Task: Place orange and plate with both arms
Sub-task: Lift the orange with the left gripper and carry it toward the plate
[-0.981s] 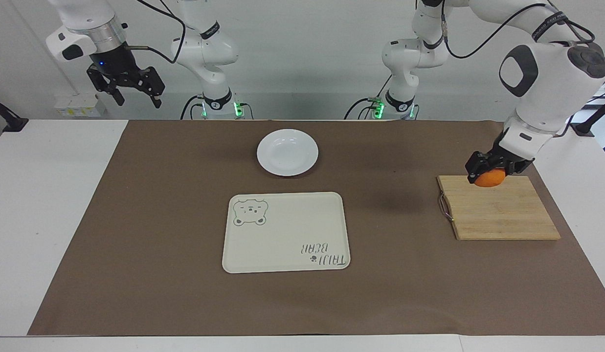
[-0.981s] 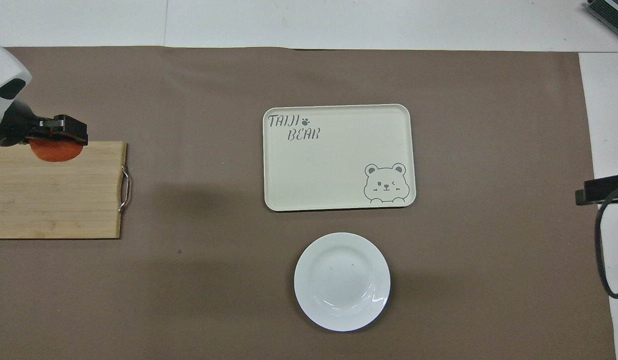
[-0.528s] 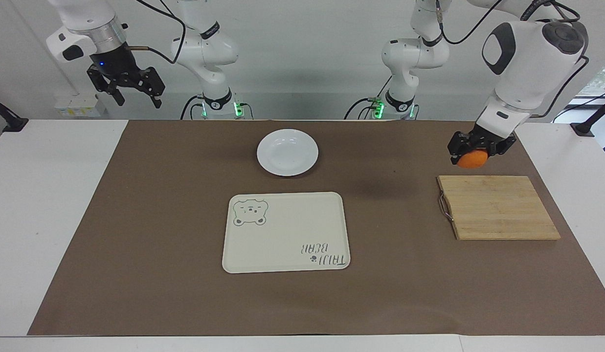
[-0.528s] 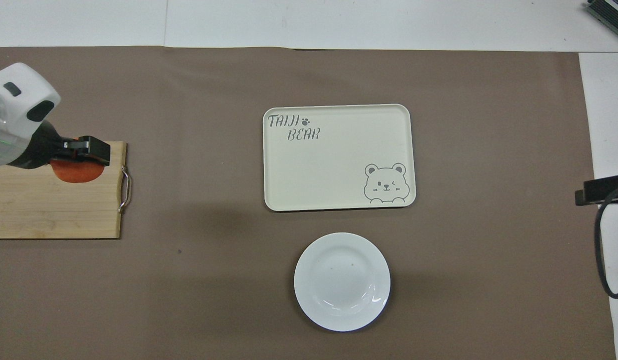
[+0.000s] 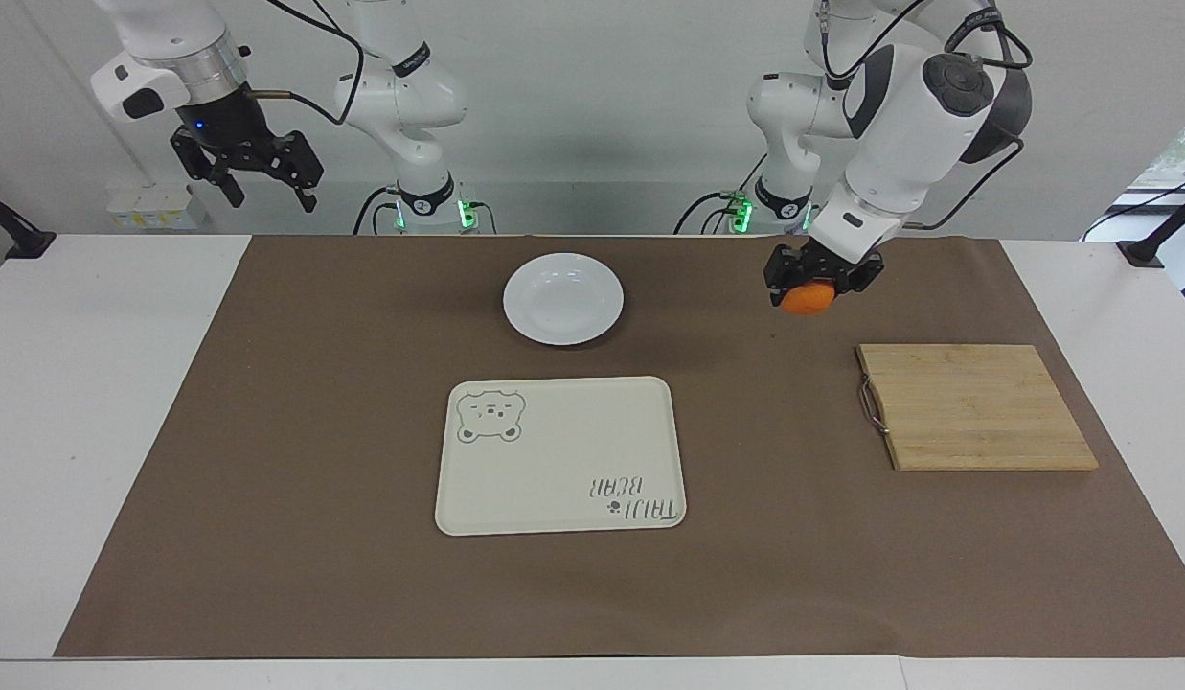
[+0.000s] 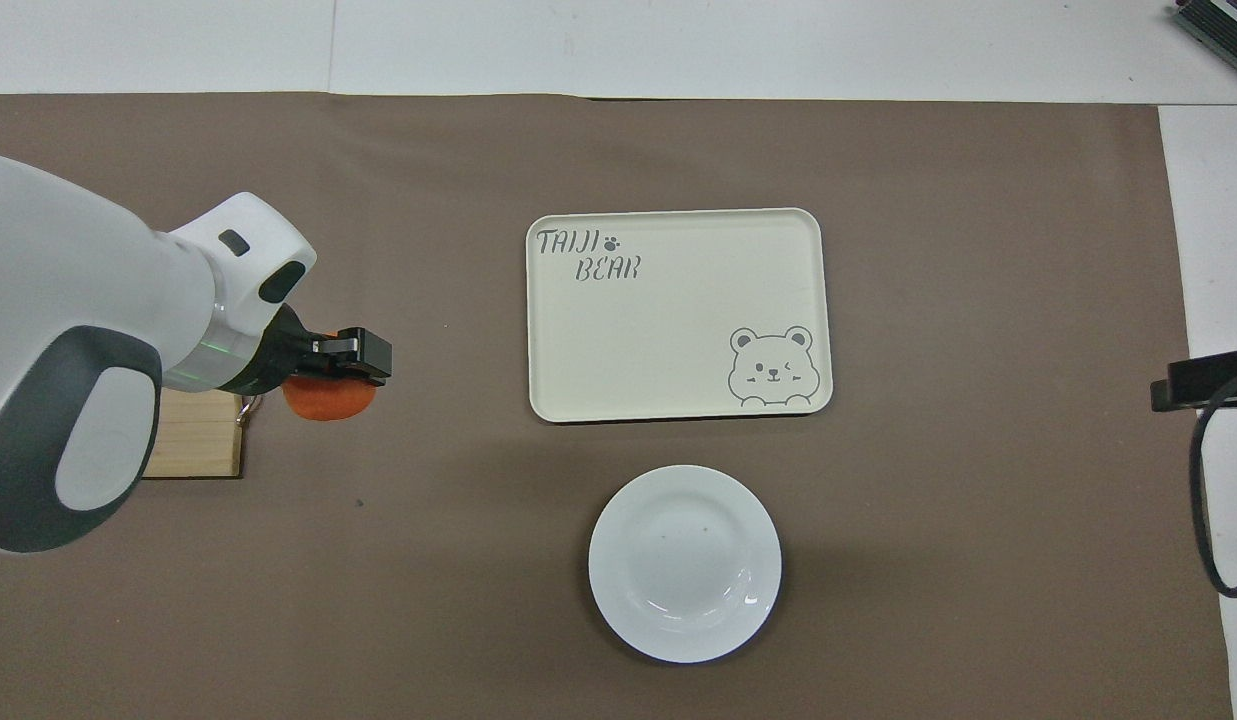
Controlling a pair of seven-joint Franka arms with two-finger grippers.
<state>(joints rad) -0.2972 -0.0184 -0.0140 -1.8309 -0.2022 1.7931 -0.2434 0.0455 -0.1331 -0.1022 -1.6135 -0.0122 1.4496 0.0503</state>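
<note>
The orange (image 5: 807,299) was held up in the air by the left gripper (image 5: 821,275). The black fingers (image 5: 777,267) were clamped on the orange from both sides, and only its lower half could be seen under them. It was not touching anything below. The orange was held over the brown mat (image 5: 362,575), between the plate (image 5: 563,298) and the wooden board (image 5: 975,406). In the overhead view the orange (image 6: 327,400) was seen just past the board's (image 6: 198,448) metal handle, on the side toward the plate (image 6: 684,563).

The plate was used as the landmark. It was white and round, it lay flat on the mat, and nothing was in it. The cream tray (image 5: 559,454) with the bear drawing lay just beside the plate, farther from the robots, and the two were not touching. Nothing was on the tray. The board lay well apart from the plate, toward the left arm's end of the bench (image 5: 94,402), and a little farther from the robots. Nothing was on the board.

The right gripper (image 5: 266,182) was held high in the air, well apart from the plate, above the right arm's end of the bench. Its fingers (image 5: 307,196) were spread apart and nothing was held in them. The right arm was waiting there.
</note>
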